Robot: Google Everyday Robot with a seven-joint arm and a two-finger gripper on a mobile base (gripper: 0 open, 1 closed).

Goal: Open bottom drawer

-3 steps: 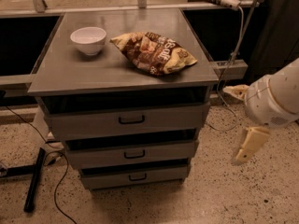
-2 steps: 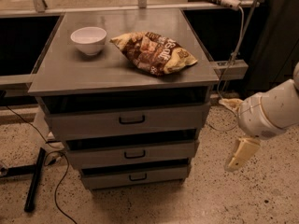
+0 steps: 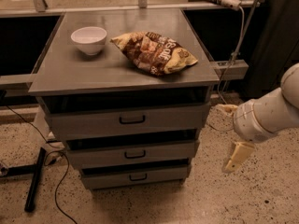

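Your gripper hangs in the air to the right of the cabinet, level with the middle drawer and well apart from it. Its two cream fingers stand spread apart, holding nothing. You'll find the bottom drawer lowest in the stack, near the floor, shut, its small black handle at centre and untouched. On top sit a white bowl and a chip bag, near each other but apart.

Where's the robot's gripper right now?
The gripper hangs at the right of the camera view, beside the grey cabinet, roughly level with the middle drawer and not touching it.
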